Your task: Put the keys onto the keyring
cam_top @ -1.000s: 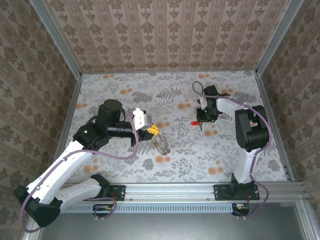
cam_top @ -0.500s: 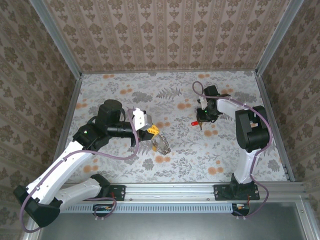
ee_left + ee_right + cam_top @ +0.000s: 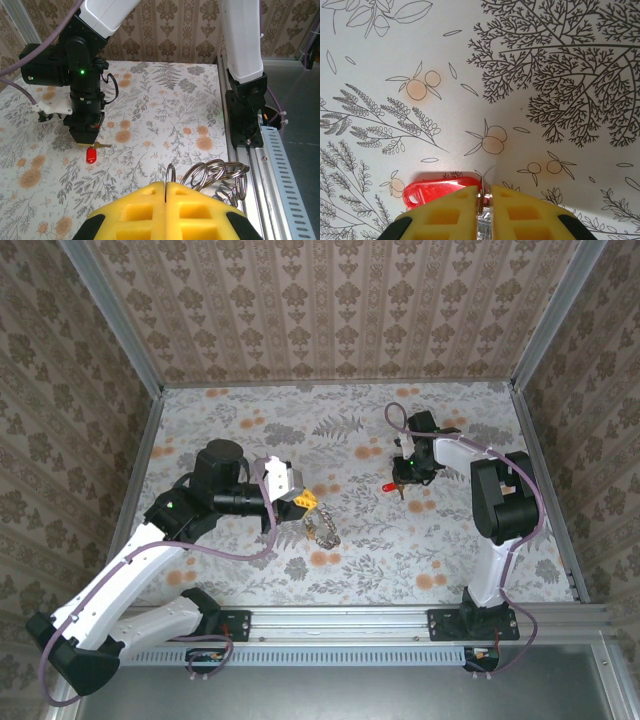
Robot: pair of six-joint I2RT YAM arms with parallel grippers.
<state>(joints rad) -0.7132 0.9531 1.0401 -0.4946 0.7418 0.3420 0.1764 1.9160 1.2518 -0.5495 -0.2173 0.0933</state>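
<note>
The left claw [image 3: 166, 192] is pinching a thin wire of the keyring [image 3: 216, 174], fingertips pressed together, with the ring's coils bunching just beyond them. Well apart, the right claw [image 3: 485, 200] is standing narrow over a red-headed key [image 3: 437, 192] lying on the flowered counter [image 3: 545, 60]. The key's silvery shaft is sitting in the slit; whether the claw is gripping it cannot be told.

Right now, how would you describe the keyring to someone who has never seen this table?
Start at the floral table, then find the left gripper with its yellow tips near the middle. The keyring sits right at those tips, one loop apparently pinched between them. It is a small bunch of thin grey metal loops, unlike the red key farther right.
</note>
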